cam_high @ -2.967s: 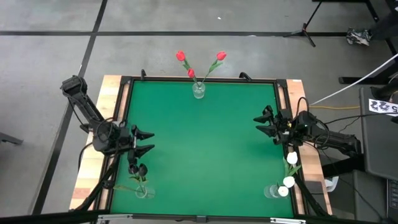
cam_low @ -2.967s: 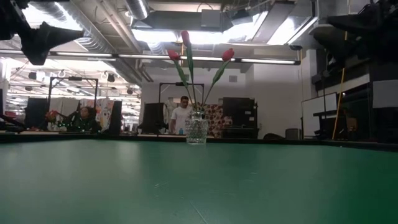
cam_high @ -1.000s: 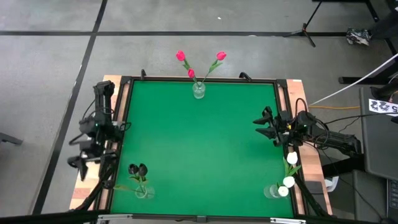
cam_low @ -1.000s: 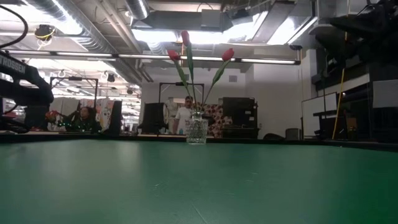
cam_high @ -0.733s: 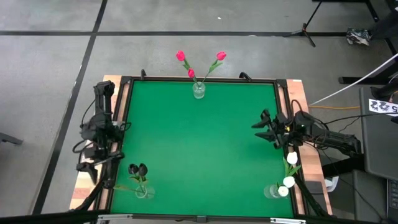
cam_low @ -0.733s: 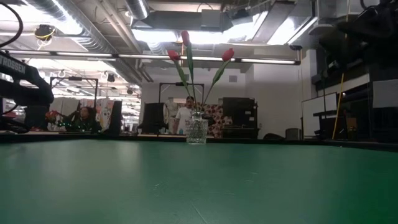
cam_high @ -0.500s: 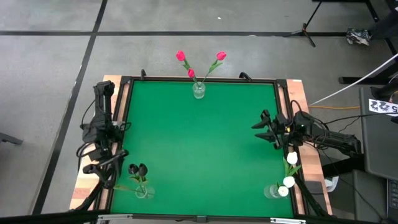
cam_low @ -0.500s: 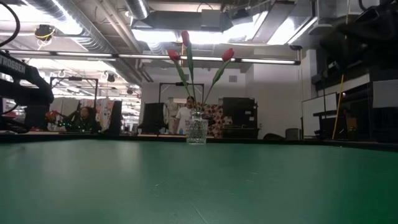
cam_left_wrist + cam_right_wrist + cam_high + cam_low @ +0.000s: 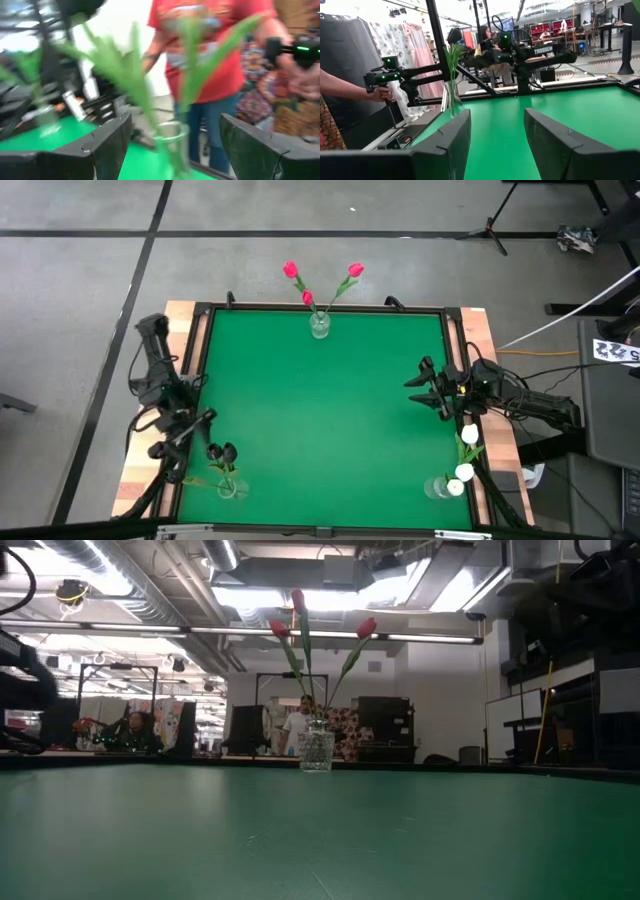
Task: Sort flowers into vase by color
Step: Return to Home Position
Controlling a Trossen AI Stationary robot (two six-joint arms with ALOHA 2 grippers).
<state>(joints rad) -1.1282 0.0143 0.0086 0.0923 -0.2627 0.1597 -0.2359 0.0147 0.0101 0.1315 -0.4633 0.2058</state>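
Green table, pink flowers upright in vase, splayed upward

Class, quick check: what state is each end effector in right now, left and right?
Left end effector: open, holding nothing.
Right end effector: open, holding nothing.

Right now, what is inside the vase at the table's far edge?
Three pink-red tulips stand in the vase, heads spread above its rim. The stem ends inside the glass, and any water, cannot be made out.
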